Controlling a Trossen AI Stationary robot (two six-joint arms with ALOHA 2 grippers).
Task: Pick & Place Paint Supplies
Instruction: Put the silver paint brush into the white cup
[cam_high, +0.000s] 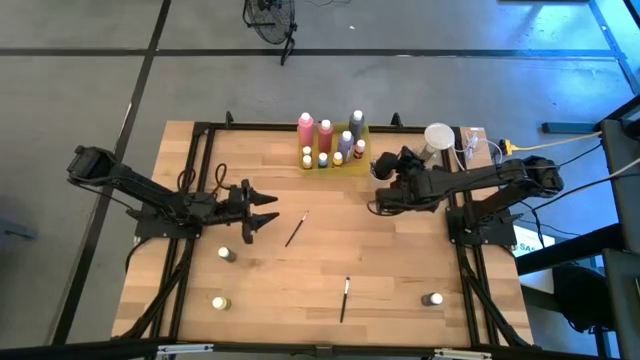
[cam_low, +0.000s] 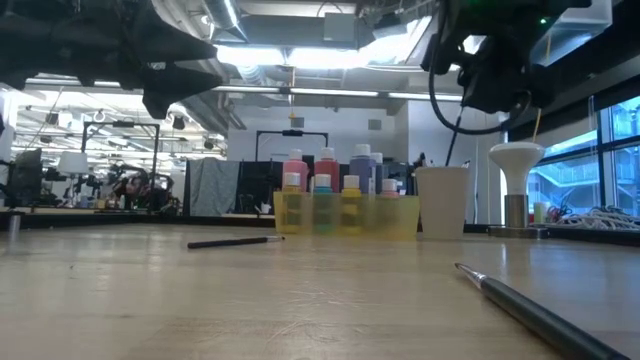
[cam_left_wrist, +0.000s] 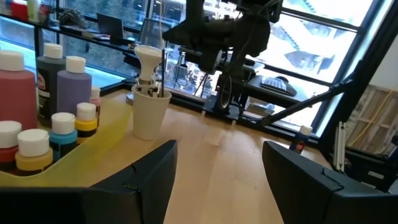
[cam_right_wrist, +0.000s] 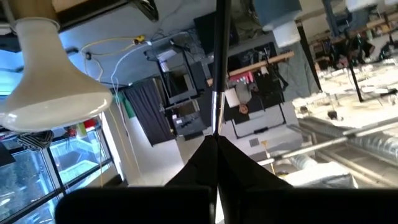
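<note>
Our right gripper (cam_high: 381, 168) is clamping a thin paintbrush (cam_right_wrist: 216, 68) upright near the desk's far edge, its lower end in the cup (cam_high: 437, 137) — presumably its destination — while our left gripper (cam_high: 262, 210) is hovering open near another paintbrush (cam_high: 295, 230) mid-desk.

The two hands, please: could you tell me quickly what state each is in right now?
Left hand: open, holding nothing.
Right hand: shut on a thin paintbrush.
</note>
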